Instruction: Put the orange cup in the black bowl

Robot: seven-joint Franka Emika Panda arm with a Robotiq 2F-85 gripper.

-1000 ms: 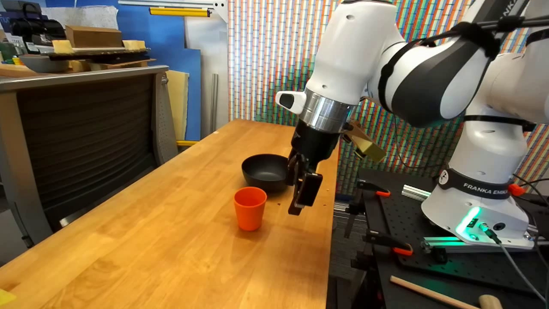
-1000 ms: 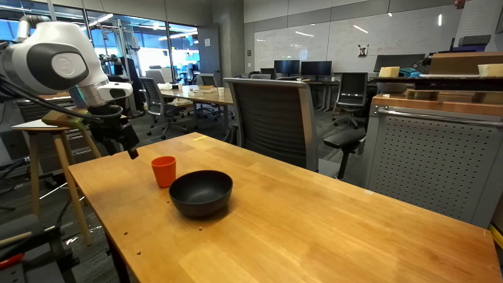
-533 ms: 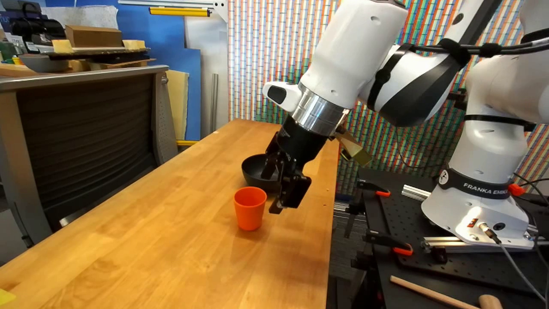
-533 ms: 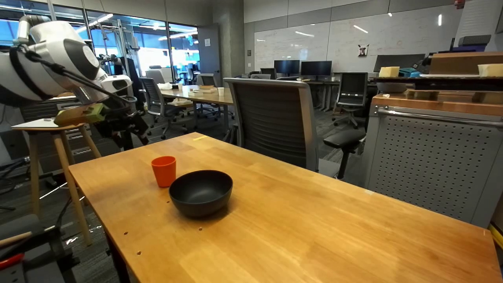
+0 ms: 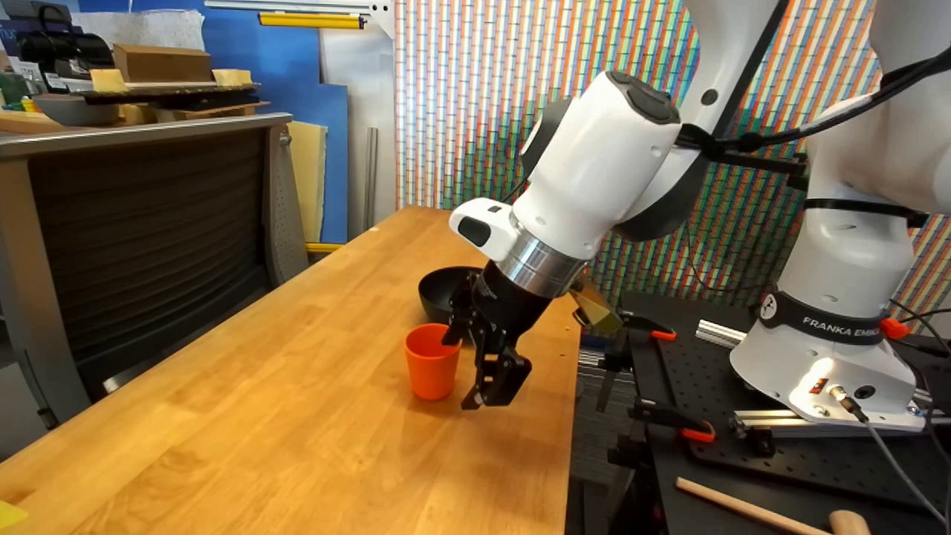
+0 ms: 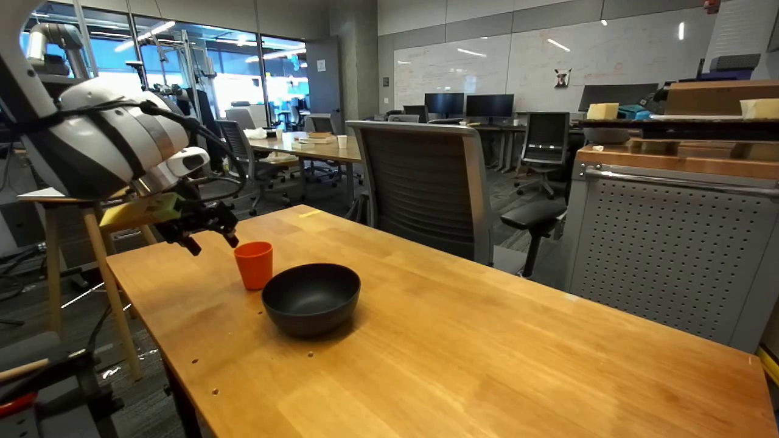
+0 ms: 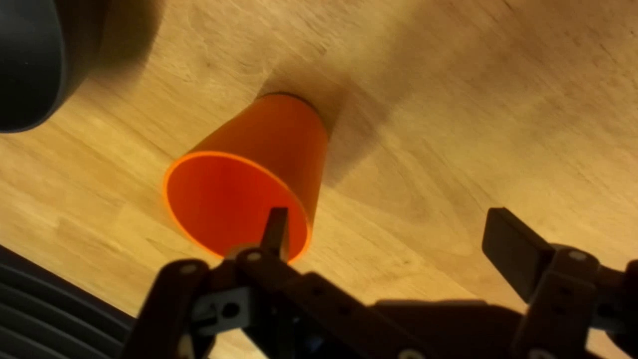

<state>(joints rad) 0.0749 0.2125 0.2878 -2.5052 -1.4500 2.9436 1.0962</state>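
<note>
The orange cup [image 5: 431,373] stands upright on the wooden table [image 6: 517,353], its mouth facing up. The black bowl [image 6: 311,304] sits beside it, also upright; in an exterior view it is nearer than the cup and to the right of it. The wrist view shows a strip of bare wood between the two, so they are near each other but apart.

The hand [image 5: 462,369] hangs tilted just beside the cup, with its fingers [image 7: 516,254] spread wide apart. In the wrist view, bare wood shows in the gap between the fingertips. The finger on the left there overlaps the mouth of the cup; I cannot tell whether it is inside the cup, above it or only in front of it, nor whether it touches the rim. The finger on the right is well apart from the cup.

The white arm [image 5: 587,178] slants down to the hand, and in an exterior view its base [image 5: 828,371] is on a black stand [image 5: 810,502] to the right of the table. A wooden rod [image 5: 747,505] lies on the near part of that stand. In an exterior view, a chair [image 6: 420,188] is at the far side of the table.
</note>
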